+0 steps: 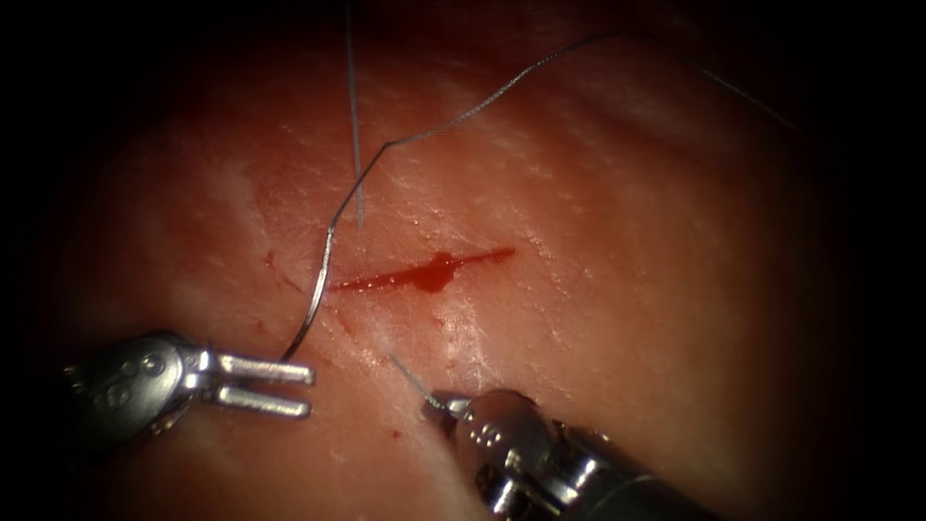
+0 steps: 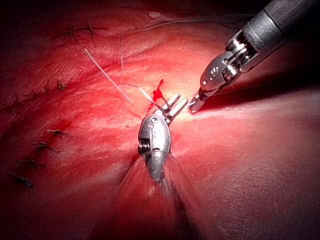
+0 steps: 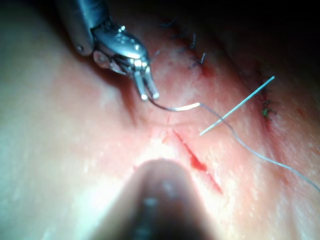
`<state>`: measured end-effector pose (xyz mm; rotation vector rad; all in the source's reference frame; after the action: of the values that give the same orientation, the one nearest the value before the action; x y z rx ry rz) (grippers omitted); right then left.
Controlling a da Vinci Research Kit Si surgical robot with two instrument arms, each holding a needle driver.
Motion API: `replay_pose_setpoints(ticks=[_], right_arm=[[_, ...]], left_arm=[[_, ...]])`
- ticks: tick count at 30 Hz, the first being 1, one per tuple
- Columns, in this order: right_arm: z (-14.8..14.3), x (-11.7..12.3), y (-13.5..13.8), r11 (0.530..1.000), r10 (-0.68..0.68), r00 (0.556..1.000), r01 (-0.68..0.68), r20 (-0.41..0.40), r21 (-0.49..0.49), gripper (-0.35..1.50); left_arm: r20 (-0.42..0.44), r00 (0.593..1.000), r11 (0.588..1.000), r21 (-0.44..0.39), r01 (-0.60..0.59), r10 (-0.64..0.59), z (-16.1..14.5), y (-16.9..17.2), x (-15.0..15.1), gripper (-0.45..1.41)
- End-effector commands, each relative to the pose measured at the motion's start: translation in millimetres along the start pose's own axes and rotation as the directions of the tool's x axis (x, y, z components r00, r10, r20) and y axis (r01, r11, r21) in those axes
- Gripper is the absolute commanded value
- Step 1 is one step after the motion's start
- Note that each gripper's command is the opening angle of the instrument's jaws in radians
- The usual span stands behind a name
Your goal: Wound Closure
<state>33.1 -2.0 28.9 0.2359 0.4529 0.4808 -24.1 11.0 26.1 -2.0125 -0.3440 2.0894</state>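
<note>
A: Well, the left hand point(image 1: 289, 384) stands parted at the point of the curved steel needle point(image 1: 316, 294), left of the red-filled cut point(image 1: 424, 275) in the pink tissue point(image 1: 598, 289).

B: Right hand point(image 1: 439, 405) (lower centre) pinches a short stretch of thread; the needle could slip loose.

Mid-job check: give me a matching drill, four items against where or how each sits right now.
1. curved steel needle
2. pale straight stretch of thread
3. left tool
4. right tool

a. jaws open, holding nothing
b. below the red-filled cut, jaws shut on a thin grey strand
c. at the cut's left end, one end against an open jaw; whether it enters the tissue is unclear
d. coming out of the tissue above the cut

Pairs: 1-c, 2-d, 3-a, 4-b.
</note>
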Motion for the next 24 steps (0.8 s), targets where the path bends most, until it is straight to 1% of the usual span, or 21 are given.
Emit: replay_pose_setpoints(ticks=[1,5,9,12,15,16,17,18,19,20,21,24], right_arm=[[0.2,0.2,0.0,1.0,-0.006,1.0,0.006,-0.007,-0.001,-0.35],[-0.3,-1.0,-0.7,1.0,-0.017,1.0,0.017,-0.003,0.01,-0.35],[-0.3,-3.1,-1.7,0.999,-0.034,0.999,0.034,-0.002,0.033,-0.35],[-0.2,-3.4,-1.9,0.999,-0.037,0.999,0.037,-0.002,0.036,-0.35],[-0.1,-2.8,-1.6,0.999,-0.032,0.999,0.032,-0.024,0.032,-0.35],[0.0,-2.6,-1.5,0.999,-0.029,0.999,0.03,-0.04,0.024,-0.03],[0.1,-2.3,-1.5,1.0,-0.026,0.998,0.027,-0.066,0.011,0.66],[0.3,-2.2,-1.4,1.0,-0.024,0.996,0.024,-0.087,0.0,1.16],[0.5,-2.0,-1.4,1.0,-0.022,0.994,0.021,-0.105,-0.009,1.33],[0.5,-1.8,-1.3,1.0,-0.027,0.993,0.025,-0.119,-0.014,1.43],[0.5,-1.8,-1.1,0.999,-0.045,0.988,0.04,-0.147,-0.035,1.47],[-0.3,-2.0,-0.9,0.999,-0.047,0.985,0.042,-0.166,-0.031,1.47]], left_arm=[[0.0,1.0,1.0,0.0,0.0,0.0,0.5,-0.3,-0.6,-0.45],[0.0,1.0,1.0,0.001,0.006,-0.006,0.5,-0.3,-0.6,-0.45],[0.0,1.0,1.0,0.001,0.006,-0.006,0.5,-0.3,-0.6,-0.45],[0.0,1.0,1.0,0.002,0.006,-0.006,0.7,-0.3,-0.6,-0.45],[0.0,1.0,1.0,0.002,0.006,-0.006,0.7,-0.3,-0.6,-0.45],[0.001,1.0,1.0,0.002,0.006,-0.006,0.7,-0.3,-0.6,-0.45],[0.001,1.0,1.0,0.003,0.006,-0.006,0.7,-0.3,-0.6,-0.45],[0.001,1.0,1.0,0.003,0.006,-0.006,0.7,-0.2,-0.6,-0.45],[0.001,1.0,1.0,0.003,0.006,-0.006,0.7,-0.3,-0.6,-0.45],[0.001,1.0,1.0,0.003,0.006,-0.006,0.8,-0.3,-0.6,-0.45],[0.001,1.0,1.0,0.004,0.005,-0.005,1.0,-0.3,-0.6,-0.45],[0.013,1.0,1.0,0.003,0.009,-0.009,1.6,-0.3,-0.9,-0.45]])
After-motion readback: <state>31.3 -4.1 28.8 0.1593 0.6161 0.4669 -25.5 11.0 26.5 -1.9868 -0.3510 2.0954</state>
